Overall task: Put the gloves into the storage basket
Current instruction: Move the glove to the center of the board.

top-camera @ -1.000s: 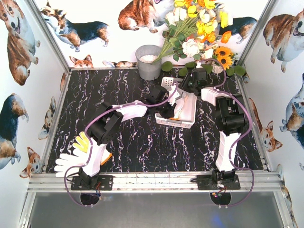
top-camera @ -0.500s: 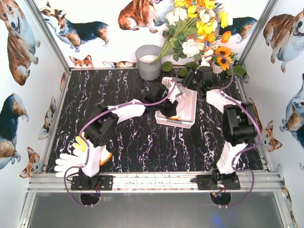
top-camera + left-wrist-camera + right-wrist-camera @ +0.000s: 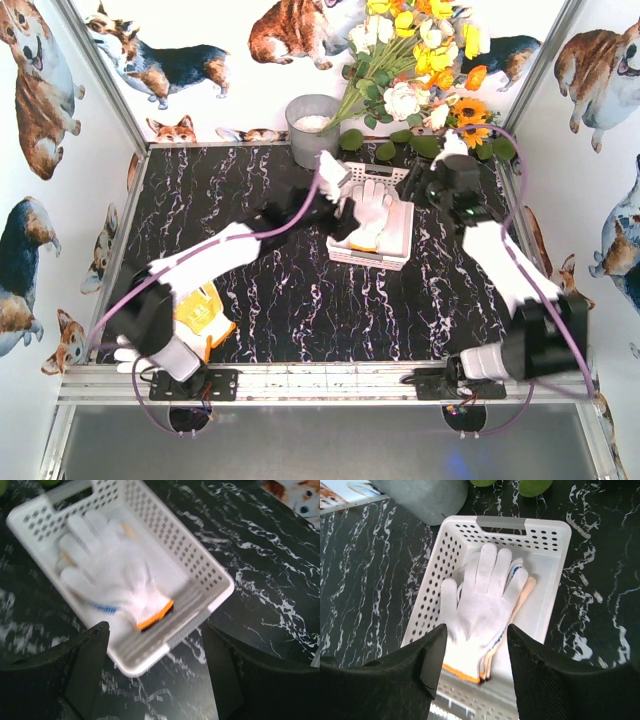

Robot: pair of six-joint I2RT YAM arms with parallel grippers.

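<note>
White glove lies in the storage basket. The left end effector and right end effector gape empty above it. An orange-yellow glove and a plain glove wait well left of it.

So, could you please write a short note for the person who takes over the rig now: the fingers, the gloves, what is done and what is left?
Left gripper: fingers open, holding nothing, at the storage basket.
Right gripper: fingers open, holding nothing, above the same basket.
In the basket: white glove with orange cuff on top, other gloves under it.
Done: those gloves are in.
Left: yellow glove and plain white glove lie at the near left corner of the table.
</note>
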